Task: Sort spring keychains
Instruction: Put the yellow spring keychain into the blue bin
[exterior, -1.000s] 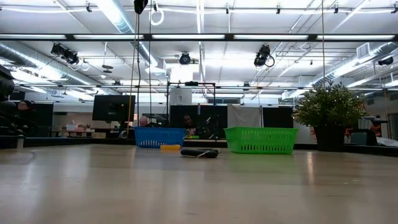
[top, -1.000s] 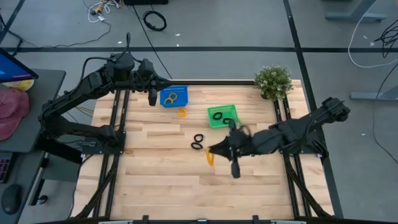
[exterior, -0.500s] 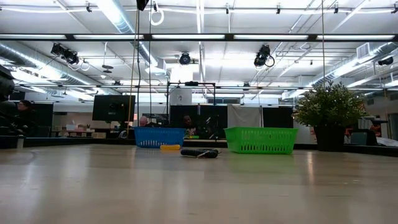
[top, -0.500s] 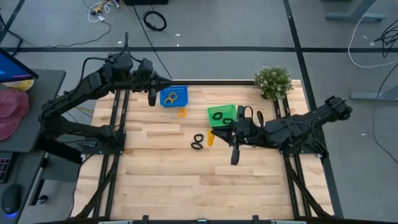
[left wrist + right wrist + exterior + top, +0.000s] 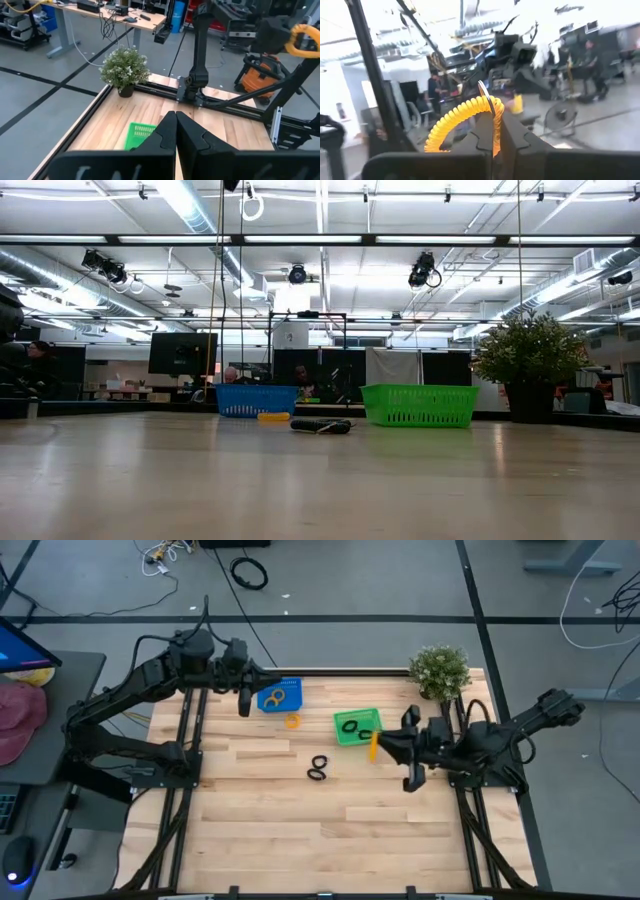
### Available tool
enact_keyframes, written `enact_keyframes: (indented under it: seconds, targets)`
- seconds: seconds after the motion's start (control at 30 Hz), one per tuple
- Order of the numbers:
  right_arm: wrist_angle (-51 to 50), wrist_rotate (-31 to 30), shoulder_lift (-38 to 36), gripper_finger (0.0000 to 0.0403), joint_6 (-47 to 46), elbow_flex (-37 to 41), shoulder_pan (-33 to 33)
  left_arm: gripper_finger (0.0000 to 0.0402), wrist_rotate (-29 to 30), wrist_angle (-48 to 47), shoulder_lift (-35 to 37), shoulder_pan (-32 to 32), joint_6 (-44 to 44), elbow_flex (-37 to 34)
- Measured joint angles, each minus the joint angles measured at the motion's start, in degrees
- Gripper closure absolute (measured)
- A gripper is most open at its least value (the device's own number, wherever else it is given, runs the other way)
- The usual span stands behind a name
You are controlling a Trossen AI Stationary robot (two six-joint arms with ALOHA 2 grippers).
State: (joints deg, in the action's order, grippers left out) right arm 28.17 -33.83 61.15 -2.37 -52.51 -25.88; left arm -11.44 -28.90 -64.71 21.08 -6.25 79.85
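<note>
No readable writing, brand or label anywhere in the views.

Right gripper (image 5: 378, 745) raised over the table's right part, fingers clenched on an orange spring keychain (image 5: 374, 747); in the right wrist view the orange coil (image 5: 462, 120) arcs up from between the closed fingers (image 5: 485, 131), its metal ring at the top. Green basket (image 5: 358, 726) just beside that gripper, on the side toward the table's middle, with black coils (image 5: 352, 725) inside. Two black spring keychains (image 5: 318, 767) loose on the wood, farther out from the right gripper past the green basket's near corner, touching each other. In the low view these lie as a dark lump (image 5: 320, 425) in front of the gap between the two baskets.

Left gripper (image 5: 246, 698) hanging at the table's far left edge, fingers pressed together, nothing between them; left wrist view shows the closed fingers (image 5: 175, 131) pointing across the table. Blue basket (image 5: 279, 695) just beside the left gripper, an orange coil (image 5: 276, 696) in it. Another orange keychain (image 5: 292, 721) loose on the wood just in front of the blue basket, on its near side.

Potted plant (image 5: 439, 671) at the far right corner, beyond the right gripper. Pink cap (image 5: 20, 720) on a side desk, well off the table. People in the room behind, blurred in the right wrist view.
</note>
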Motion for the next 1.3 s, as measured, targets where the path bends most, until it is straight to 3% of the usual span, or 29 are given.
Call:
enact_keyframes:
  seconds: [0.23, 0.47, 0.73, 0.97, 1.3]
  targets:
    - [-1.1, -0.7, -2.8, 0.0397, 8.5, 0.1, 2.7, 0.0399, -0.4, 2.4, 0.0, -0.2, 0.0, 0.0]
    - [-2.7, 0.9, -2.1, 0.0397, 10.2, -1.6, 8.6, 0.0399, -4.0, 5.0, 0.1, -0.8, -0.5, 0.0]
    - [-11.3, 8.8, 9.2, 0.0397, 10.2, -14.5, 17.0, 0.0399, -6.0, 8.1, 1.1, -3.8, -0.5, 0.1]
    - [-12.9, 16.7, 21.3, 0.0397, 9.0, -27.4, 23.7, 0.0399, -5.1, 7.7, 3.9, -5.3, -0.4, 0.0]
    - [-12.7, 21.3, 32.7, 0.0397, 7.4, -38.7, 26.9, 0.0399, -1.9, 7.6, 5.6, -5.3, -0.9, 0.0]
